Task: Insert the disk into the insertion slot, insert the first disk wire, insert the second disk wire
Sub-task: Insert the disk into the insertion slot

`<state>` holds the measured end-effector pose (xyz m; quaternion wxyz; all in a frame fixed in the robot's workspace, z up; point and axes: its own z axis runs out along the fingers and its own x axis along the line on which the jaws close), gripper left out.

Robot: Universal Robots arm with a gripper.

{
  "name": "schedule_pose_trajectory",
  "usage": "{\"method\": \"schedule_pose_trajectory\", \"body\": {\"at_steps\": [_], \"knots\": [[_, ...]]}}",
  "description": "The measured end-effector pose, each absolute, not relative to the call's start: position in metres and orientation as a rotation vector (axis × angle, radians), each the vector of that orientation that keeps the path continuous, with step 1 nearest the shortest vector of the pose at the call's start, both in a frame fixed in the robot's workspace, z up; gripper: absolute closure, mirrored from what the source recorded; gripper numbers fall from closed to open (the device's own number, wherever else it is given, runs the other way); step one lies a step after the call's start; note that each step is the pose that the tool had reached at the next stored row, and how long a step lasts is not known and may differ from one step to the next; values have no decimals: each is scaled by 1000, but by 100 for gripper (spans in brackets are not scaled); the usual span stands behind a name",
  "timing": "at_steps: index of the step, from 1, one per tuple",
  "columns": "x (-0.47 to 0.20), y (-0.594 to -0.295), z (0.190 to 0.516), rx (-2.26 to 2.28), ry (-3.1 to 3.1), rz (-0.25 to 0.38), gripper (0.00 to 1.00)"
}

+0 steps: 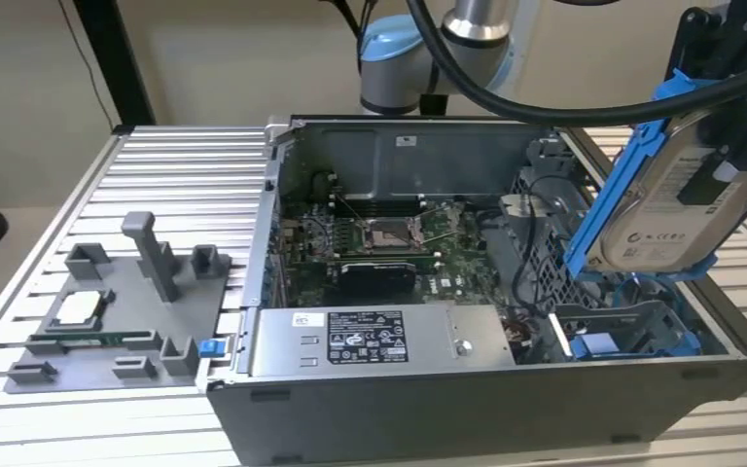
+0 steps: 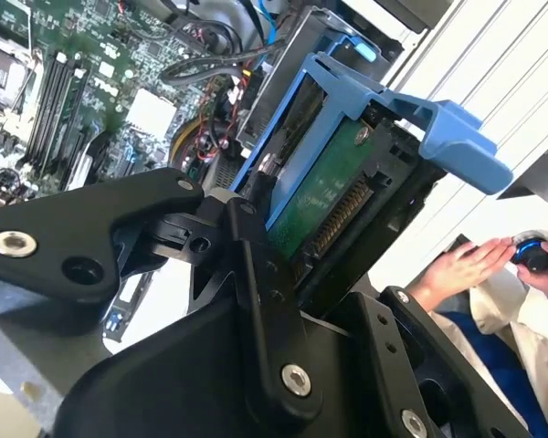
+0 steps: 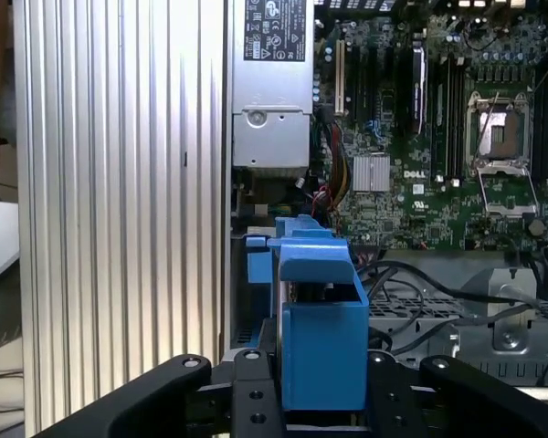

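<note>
Disk (image 1: pixel 665 209) in its blue carrier frame (image 1: pixel 607 195) is held in the air over the exterior view's right end of the computer case (image 1: pixel 478 409), standing on edge and tilted, white label facing the camera. Gripper (image 1: pixel 734 146) is clamped on the disk: both wrist views show black fingers (image 2: pixel 260 274) closed against either side of the drive and frame (image 3: pixel 321 347). In the second wrist view the green circuit-board underside (image 2: pixel 324 205) and the connector edge are exposed.

Insertion slot (image 1: pixel 621 331) lies directly below the disk, its blue rails visible; the disk is above it and not seated.

Power-supply box (image 1: pixel 373 341) sits along the near wall of the case, with the motherboard (image 1: pixel 373 243) beyond it. Black cables (image 1: pixel 529 243) run loose inside the case between the motherboard and the slot.

Case rests on a ribbed metal table (image 1: pixel 179 165); a grey fixture plate (image 1: pixel 114 331) lies on the exterior view's left. A person's hand (image 2: pixel 461 269) shows beyond the table in the second wrist view.
</note>
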<state>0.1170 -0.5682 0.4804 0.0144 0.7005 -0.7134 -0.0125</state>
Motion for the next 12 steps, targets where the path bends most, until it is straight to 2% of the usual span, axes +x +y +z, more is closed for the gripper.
{"method": "schedule_pose_trajectory", "body": {"at_steps": [12], "knots": [[117,-568,475,2181,-2221,-39,100]]}}
